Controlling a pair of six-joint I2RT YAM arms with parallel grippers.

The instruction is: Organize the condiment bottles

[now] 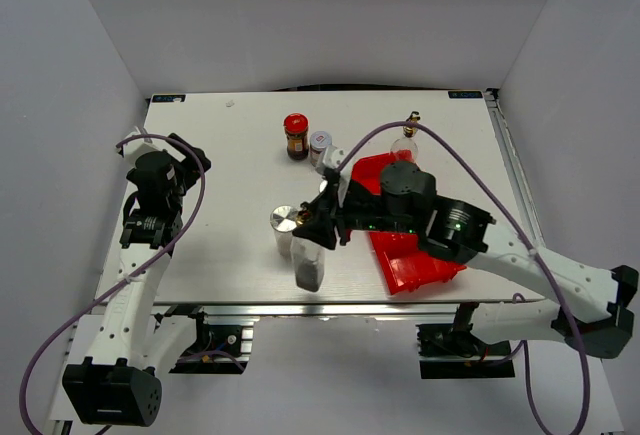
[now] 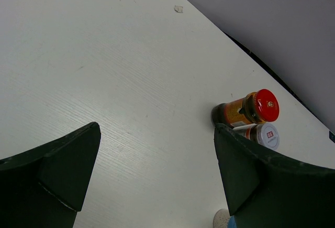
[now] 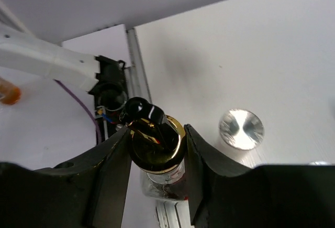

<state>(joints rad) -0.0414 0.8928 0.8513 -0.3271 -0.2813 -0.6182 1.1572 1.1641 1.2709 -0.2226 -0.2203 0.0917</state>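
- Locate the held glass bottle (image 1: 308, 267) left of the red bin (image 1: 412, 267), close to the near edge of the table (image 1: 230, 145). Dark content fills its lower part. Its base is lifted clear of the table.
- Note the right tool (image 3: 157, 152): it is clamped narrow on this bottle's gold collar, one finger on each side. The dark stopper cap shows above the fingers.
- Find a silver-topped shaker (image 1: 285, 220) upright just beside the held bottle, on the side away from the bin.
- Find the second glass bottle (image 1: 405, 143) upright at the bin's far end, gold stopper on top.
- Find the red-lidded jar (image 1: 296, 135) and the grey-lidded jar (image 1: 320, 145) side by side, up-left of the bin and nearer the table's far edge. The grey-lidded one stands closer to the bin.
- Note the left tool (image 2: 157, 131): its jaws stand wide and hold nothing. It hangs over bare table, far left of the bin. The two lidded jars appear beyond its fingers in the left wrist view.
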